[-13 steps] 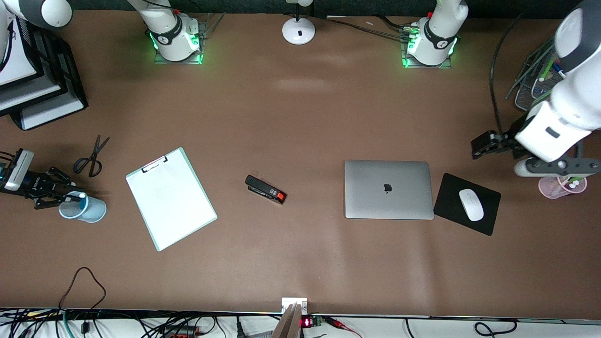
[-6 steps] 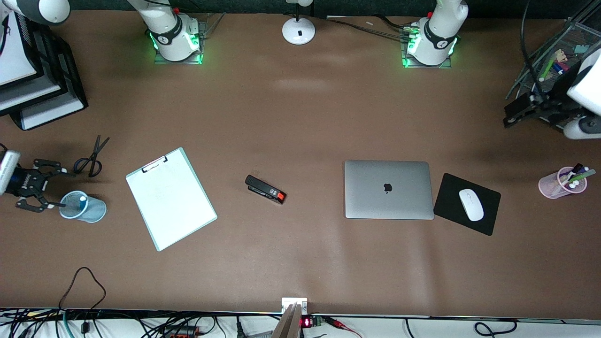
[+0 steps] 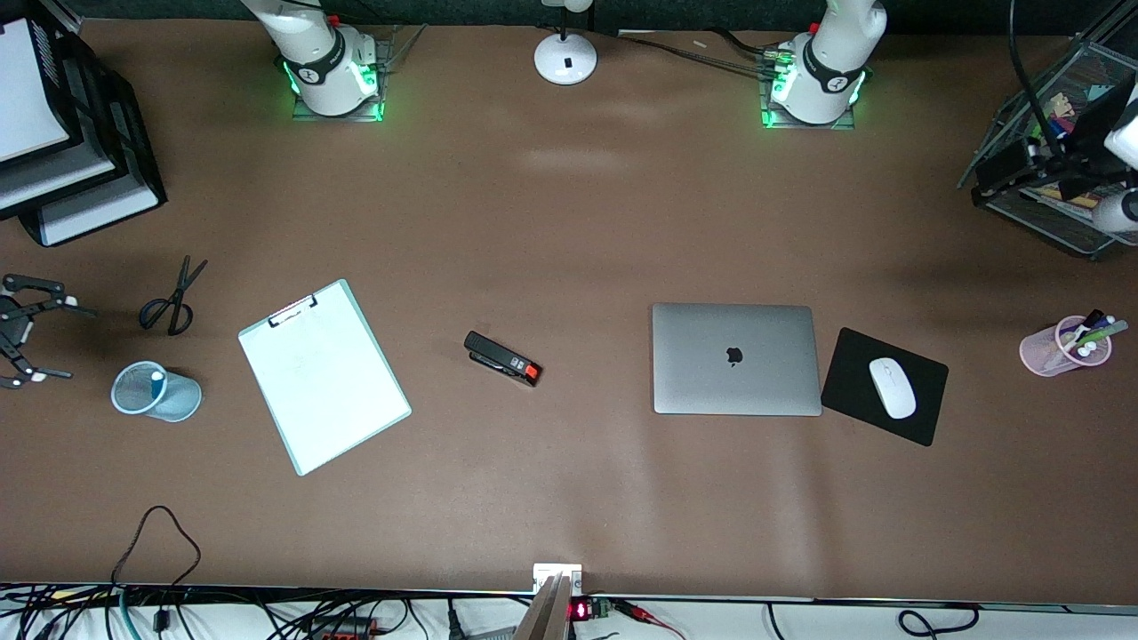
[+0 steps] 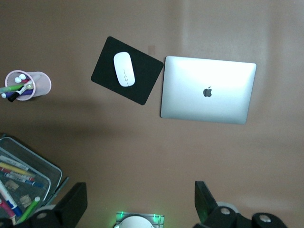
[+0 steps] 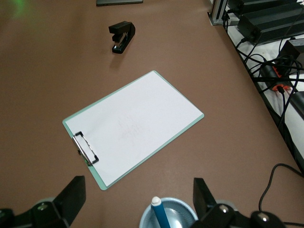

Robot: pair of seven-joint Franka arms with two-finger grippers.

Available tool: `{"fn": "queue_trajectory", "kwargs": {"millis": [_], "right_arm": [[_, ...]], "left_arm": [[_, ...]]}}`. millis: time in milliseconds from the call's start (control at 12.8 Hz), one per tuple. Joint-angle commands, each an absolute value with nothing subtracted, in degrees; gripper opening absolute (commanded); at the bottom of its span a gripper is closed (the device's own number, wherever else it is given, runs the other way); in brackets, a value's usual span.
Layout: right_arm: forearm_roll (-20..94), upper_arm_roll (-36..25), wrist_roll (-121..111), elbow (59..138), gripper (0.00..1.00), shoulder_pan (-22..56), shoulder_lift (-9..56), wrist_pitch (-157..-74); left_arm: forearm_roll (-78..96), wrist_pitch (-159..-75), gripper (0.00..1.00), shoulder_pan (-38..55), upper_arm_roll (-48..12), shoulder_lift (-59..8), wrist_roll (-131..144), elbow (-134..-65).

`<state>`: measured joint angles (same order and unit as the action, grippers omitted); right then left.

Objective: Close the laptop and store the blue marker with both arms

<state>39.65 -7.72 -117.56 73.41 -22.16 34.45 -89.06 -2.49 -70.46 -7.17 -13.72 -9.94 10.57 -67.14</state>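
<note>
The laptop (image 3: 736,358) lies closed on the table with its apple logo up; it also shows in the left wrist view (image 4: 207,90). The blue marker (image 3: 156,378) stands whitish end up in a light-blue cup (image 3: 160,396) at the right arm's end of the table, and shows in the right wrist view (image 5: 159,212). My right gripper (image 3: 55,340) is open and empty, raised beside the cup toward the table's end (image 5: 137,199). My left gripper (image 3: 1000,173) is open and empty, high over the mesh tray (image 3: 1049,209); in the left wrist view (image 4: 137,204) nothing is between its fingers.
A black mouse pad (image 3: 858,369) with a white mouse (image 3: 892,388) lies beside the laptop. A pink pen cup (image 3: 1062,351) stands at the left arm's end. A clipboard (image 3: 324,376), a black stapler (image 3: 502,358), scissors (image 3: 173,298) and black paper trays (image 3: 71,160) are also there.
The right gripper has drawn back from the blue cup toward the table's end, leaving the marker in it. The left gripper has moved from near the pink cup to over the mesh tray.
</note>
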Motion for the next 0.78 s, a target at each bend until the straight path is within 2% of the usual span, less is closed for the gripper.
{"fn": "queue_trajectory", "kwargs": {"millis": [0, 549, 706], "right_arm": [[36.5, -7.6, -110.7, 74.2, 1.00, -19.8, 30.2, -87.8], [28.6, -7.9, -90.7, 74.1, 1.00, -8.5, 24.3, -88.4], [25.2, -7.6, -81.5, 73.5, 1.00, -5.4, 23.6, -90.7]], "left_arm": [[-2.1, -69.0, 1.00, -7.6, -14.3, -7.2, 9.4, -66.4], [-0.9, -69.8, 1.00, -8.2, -14.0, -3.1, 9.3, -71.2], [-0.7, -72.4, 1.00, -7.8, -12.7, 0.5, 7.0, -76.5]]}}
